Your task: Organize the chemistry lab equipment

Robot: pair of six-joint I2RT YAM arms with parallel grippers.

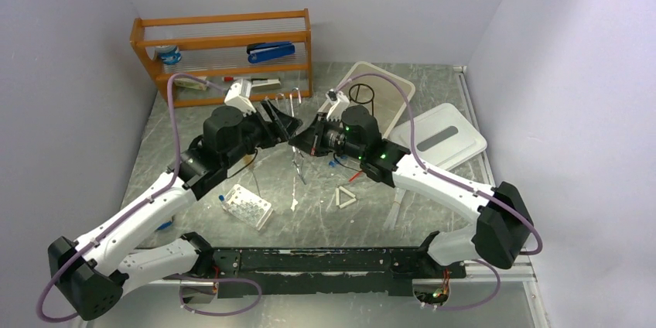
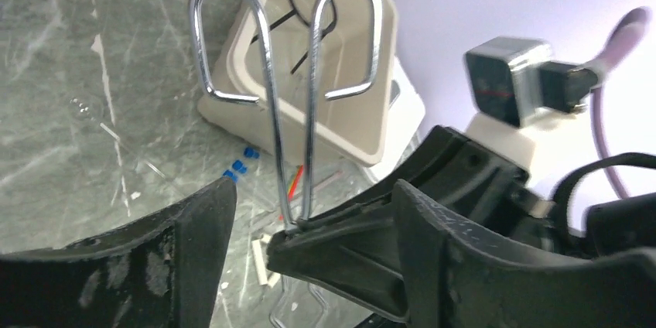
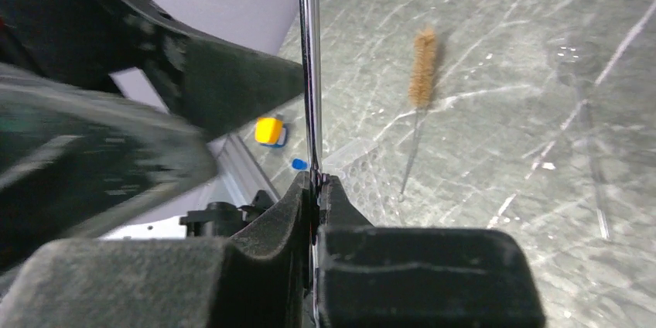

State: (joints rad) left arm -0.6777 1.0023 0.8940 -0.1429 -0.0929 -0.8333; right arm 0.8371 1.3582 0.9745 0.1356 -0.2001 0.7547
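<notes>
We judge this to be a hand-over of the forceps between the arms, above the middle of the table. The right gripper is pinched tight on the twin metal shanks, with no gap between its jaws. The left gripper stands well apart, its fingers either side of the shanks and touching nothing that we can see. The finger loops stick out past both, towards the wooden shelf at the back.

For the next move, the left arm likely needs to draw back clear of the loops without snagging them. The right arm can then carry the forceps to wherever they belong, perhaps the tray, where the tripod lies already.

We count one pair of forceps, one tripod, one brush, one triangle and one rack. At least two vials show by their blue caps beside the tray. The clear tubes lie too faint on the table to count, and we cannot pick out a pipette with certainty.
</notes>
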